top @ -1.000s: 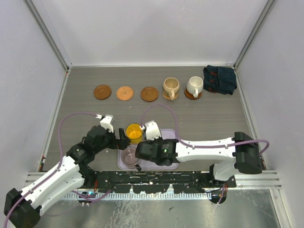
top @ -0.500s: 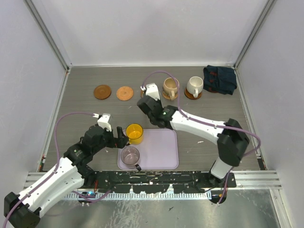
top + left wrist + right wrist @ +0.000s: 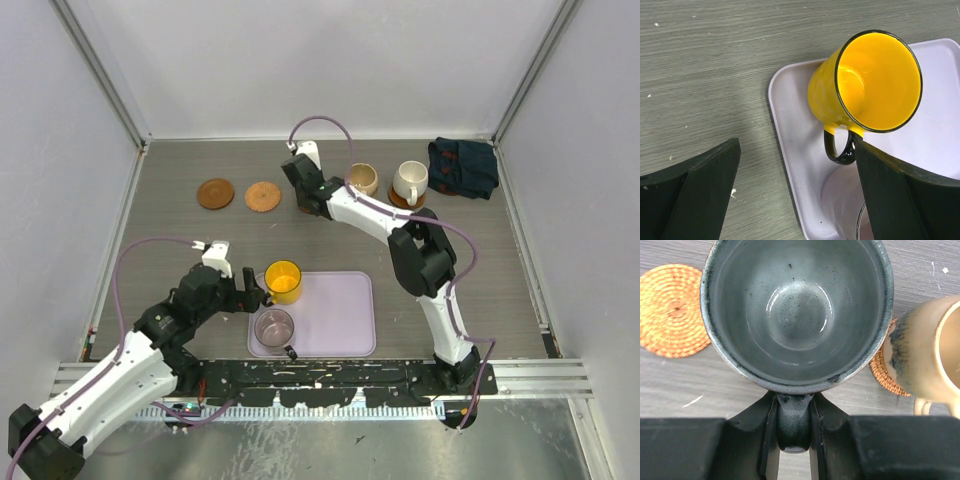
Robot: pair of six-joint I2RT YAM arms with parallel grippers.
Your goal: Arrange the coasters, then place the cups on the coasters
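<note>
My right gripper is shut on the handle of the grey-green cup, which it holds upright over the table at the far row. An orange-brown coaster lies to the cup's left and the tan cup stands on its coaster to the right. In the top view the right gripper covers that cup and whatever lies under it. Two bare coasters lie to its left. The white cup stands on a coaster. My left gripper is open beside the yellow cup.
The lilac tray near the arm bases holds the yellow cup and a pale mauve-pink cup. A dark navy cloth lies in the far right corner. Walls close the table on three sides.
The right arm has carried the grey-green cup from over the tray out to the far row, next to the tan cup. The left arm has barely moved.
</note>
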